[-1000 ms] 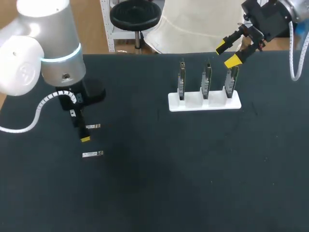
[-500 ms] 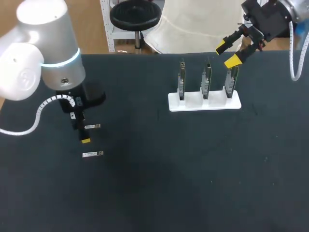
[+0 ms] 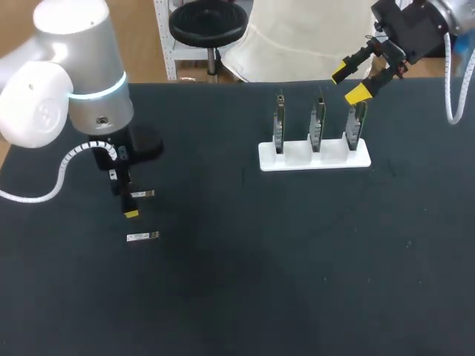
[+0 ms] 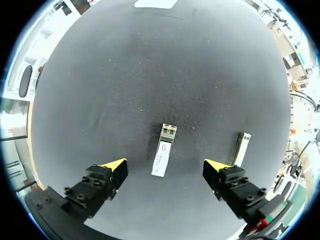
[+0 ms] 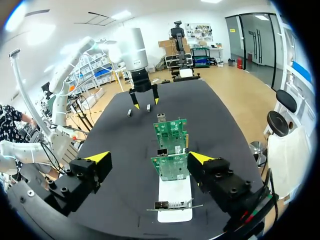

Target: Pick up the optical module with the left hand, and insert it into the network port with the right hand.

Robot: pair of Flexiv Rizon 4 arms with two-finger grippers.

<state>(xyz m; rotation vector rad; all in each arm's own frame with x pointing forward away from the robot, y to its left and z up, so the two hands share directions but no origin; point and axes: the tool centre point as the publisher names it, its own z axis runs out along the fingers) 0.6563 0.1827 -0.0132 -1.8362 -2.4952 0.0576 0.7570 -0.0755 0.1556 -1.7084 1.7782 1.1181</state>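
Note:
Two small silver optical modules lie on the black table. My left gripper (image 3: 128,197) points down over the farther module (image 3: 142,193), open. In the left wrist view that module (image 4: 164,150) lies flat between the yellow fingertips (image 4: 114,165) of the left gripper (image 4: 165,167), untouched. The second module (image 4: 241,149) lies just outside one finger, nearer the front in the head view (image 3: 142,236). A white holder (image 3: 297,159) carries three upright circuit boards with network ports (image 3: 317,122). My right gripper (image 3: 348,83) hangs open above and behind the right-hand board (image 3: 354,122). The right wrist view shows the boards (image 5: 172,167) ahead of the right gripper (image 5: 150,160).
The black tabletop (image 3: 282,252) stretches wide between the modules and the holder and toward the front edge. The white base (image 5: 175,197) runs lengthwise ahead of the right gripper, and my left arm (image 5: 140,75) stands beyond it.
The left arm's upper joints have shifted slightly, while its gripper stays over the same module. The right arm has not moved.

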